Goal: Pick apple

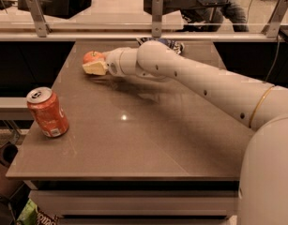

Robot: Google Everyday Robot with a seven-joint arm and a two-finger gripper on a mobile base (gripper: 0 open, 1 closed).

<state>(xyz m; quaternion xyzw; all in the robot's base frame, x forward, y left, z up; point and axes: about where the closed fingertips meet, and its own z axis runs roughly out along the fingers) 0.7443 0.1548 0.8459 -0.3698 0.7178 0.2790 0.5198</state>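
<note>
Apple, one, beside gripper; one can

Warm, rather dim light falls from above, leaving one small glare spot on the table (near its middle). The arm throws a soft shadow beneath itself, up to the gripper beside the apple, far left.

1. The gripper sits at the far left part of the table, right against the apple.
2. The white arm stretches in from the right.
3. A soda can stands upright near the table's left edge, well apart from the apple.
</note>
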